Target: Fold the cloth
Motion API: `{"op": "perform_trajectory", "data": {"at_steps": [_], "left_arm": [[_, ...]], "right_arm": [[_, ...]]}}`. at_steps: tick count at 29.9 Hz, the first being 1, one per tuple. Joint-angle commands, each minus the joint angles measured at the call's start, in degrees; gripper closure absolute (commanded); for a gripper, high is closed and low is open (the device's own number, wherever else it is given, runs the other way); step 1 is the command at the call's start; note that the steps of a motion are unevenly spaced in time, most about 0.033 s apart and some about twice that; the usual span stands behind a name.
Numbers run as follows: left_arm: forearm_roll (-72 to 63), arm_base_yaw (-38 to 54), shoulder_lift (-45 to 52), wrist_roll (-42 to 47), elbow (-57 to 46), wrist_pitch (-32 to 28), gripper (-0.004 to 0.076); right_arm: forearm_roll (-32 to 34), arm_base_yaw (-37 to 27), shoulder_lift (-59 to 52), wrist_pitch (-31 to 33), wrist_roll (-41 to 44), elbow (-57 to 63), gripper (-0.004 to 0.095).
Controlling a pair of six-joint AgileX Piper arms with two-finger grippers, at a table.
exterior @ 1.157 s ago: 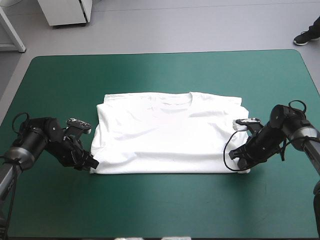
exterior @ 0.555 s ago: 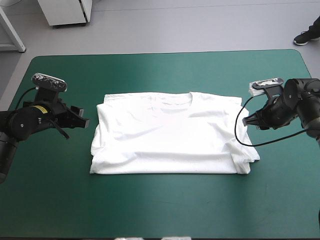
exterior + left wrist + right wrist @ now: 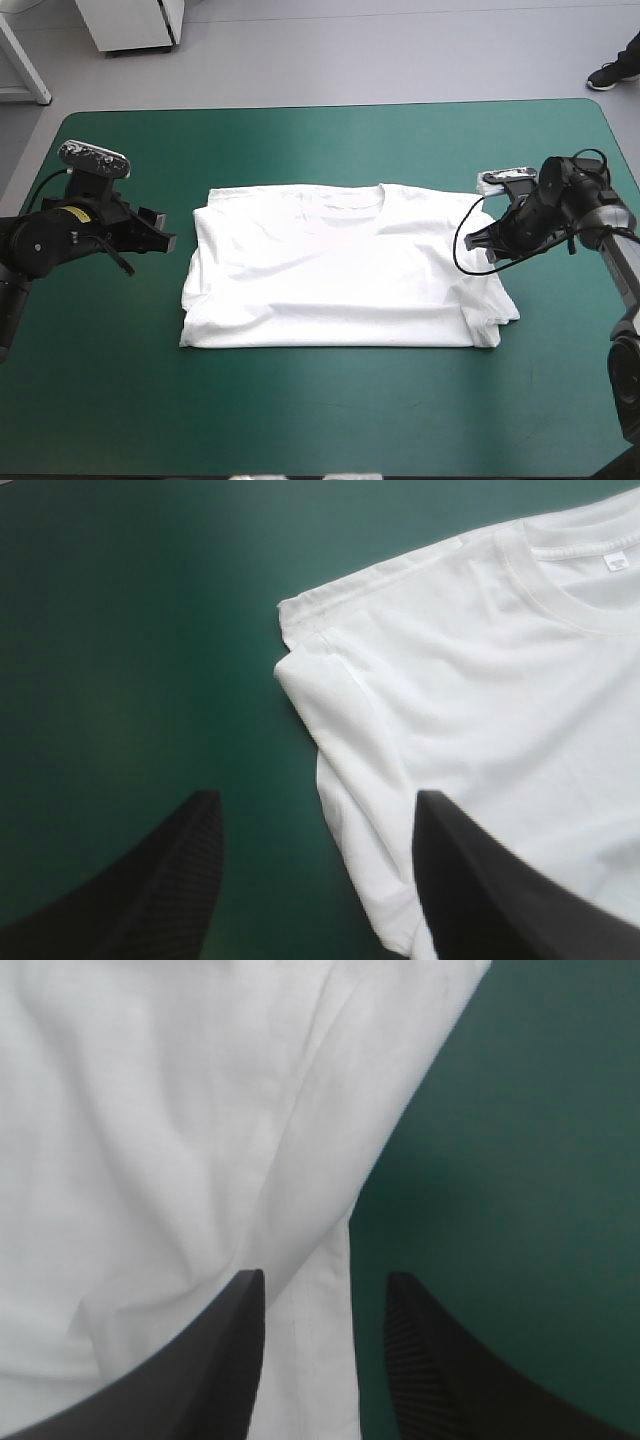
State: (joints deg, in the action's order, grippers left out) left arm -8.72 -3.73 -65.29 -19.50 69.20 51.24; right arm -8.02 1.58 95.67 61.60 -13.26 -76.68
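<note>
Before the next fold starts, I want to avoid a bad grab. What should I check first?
1. T-shirt flat on the table: ok.
2. Left gripper open: ok.
3. Right gripper open: ok.
4. Left gripper at the shirt's left edge: ok, beside it, with a gap between them in the high view.
5. Right gripper at the right edge: ok, the edge runs between its fingers.
6. Right edge smooth: not ok, creased layers show.

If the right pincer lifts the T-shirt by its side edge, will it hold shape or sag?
Likely sags: the T-shirt lies in soft wrinkles, so looks floppy. The folded layers ahead of the right pincer may slide apart.
</note>
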Motion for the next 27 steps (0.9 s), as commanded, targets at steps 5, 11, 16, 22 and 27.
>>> {"op": "perform_trajectory", "data": {"at_steps": [5,11,16,22,27], "left_arm": [[-0.8,-0.03,1.12,0.52,2.05,-2.3,0.0306],[-0.8,-0.03,1.12,0.52,2.05,-1.65,0.0306],[-0.6,-0.03,1.12,0.52,2.05,-1.32,0.0307],[-0.6,-0.03,1.12,0.52,2.05,-0.9,0.0307],[-0.6,-0.03,1.23,0.52,2.05,-0.51,0.0307]], "right_arm": [[-0.87,-0.06,2.04,-1.78,-0.76,-1.7,0.0528],[-1.81,-0.06,5.08,-1.61,-0.76,-1.7,0.0502],[-2.87,-0.06,6.53,-2.31,-0.89,-1.7,0.0479],[-2.87,-0.06,6.7,-2.57,-1.11,-1.7,0.07],[-3.51,-0.06,6.7,-2.76,-2.35,-1.7,0.0922]]}}
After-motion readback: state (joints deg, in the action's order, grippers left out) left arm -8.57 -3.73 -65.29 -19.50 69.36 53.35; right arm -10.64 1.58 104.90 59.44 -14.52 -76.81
